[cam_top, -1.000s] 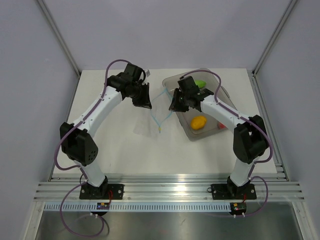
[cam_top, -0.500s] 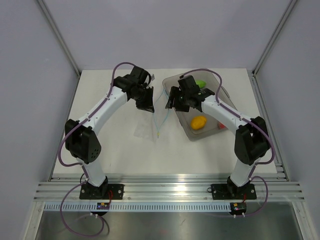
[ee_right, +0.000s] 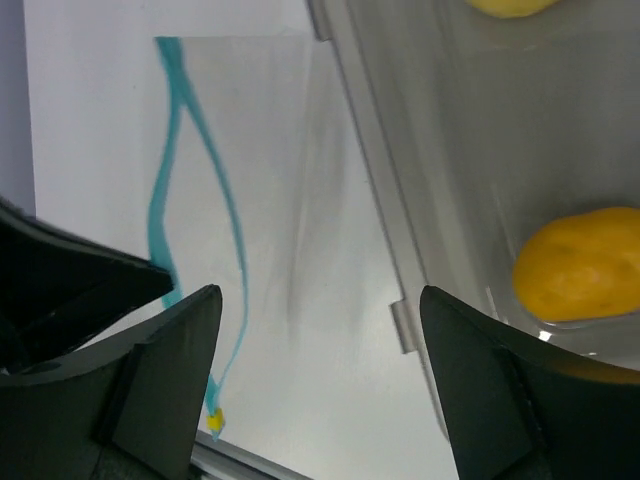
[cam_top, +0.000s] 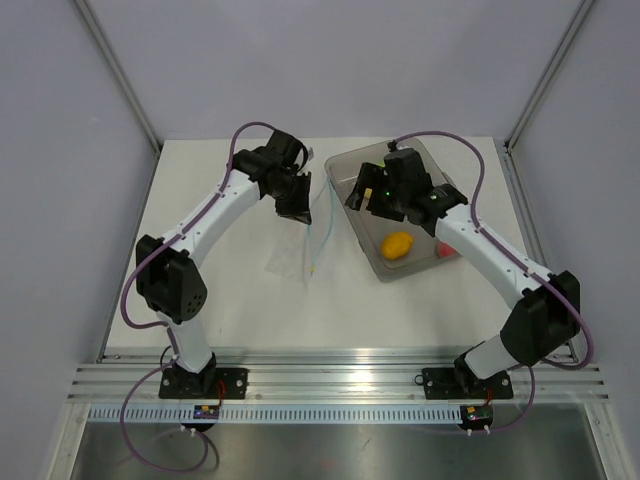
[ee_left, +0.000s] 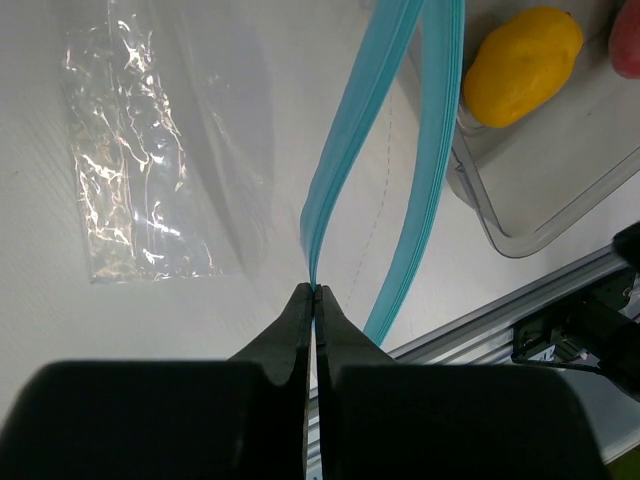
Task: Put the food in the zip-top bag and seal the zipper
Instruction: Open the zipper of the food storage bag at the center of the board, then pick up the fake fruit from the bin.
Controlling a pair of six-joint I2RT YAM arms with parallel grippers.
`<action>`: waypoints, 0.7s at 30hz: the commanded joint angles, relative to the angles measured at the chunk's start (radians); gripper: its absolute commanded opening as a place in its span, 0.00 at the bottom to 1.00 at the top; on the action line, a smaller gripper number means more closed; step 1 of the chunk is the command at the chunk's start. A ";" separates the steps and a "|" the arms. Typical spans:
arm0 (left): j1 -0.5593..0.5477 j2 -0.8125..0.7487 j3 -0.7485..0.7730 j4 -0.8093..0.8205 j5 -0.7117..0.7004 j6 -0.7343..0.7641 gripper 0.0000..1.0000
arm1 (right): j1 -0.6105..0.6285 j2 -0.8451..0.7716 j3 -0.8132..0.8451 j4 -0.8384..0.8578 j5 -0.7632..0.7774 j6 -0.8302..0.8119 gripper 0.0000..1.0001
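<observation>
Left gripper (ee_left: 315, 292) clenched on the zipper (ee_left: 335, 170) left of the grey tray (cam_top: 384, 272), zip-top bag (ee_left: 140, 160) draped beside the tray, right gripper (ee_right: 320, 295) spread wide and holding nothing over the tray's left rim, yellow food (cam_top: 398, 244) inside the tray

Grey tray (cam_top: 416, 266) on white table (cam_top: 230, 300)

Red-pink toy (ee_left: 630, 45) cut off by left wrist view's edge; mostly hidden under right arm (cam_top: 490, 255) overhead.
</observation>
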 commanded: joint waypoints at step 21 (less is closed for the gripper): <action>-0.026 0.003 0.090 -0.022 -0.057 0.011 0.00 | -0.211 0.061 -0.317 0.042 0.030 0.199 0.99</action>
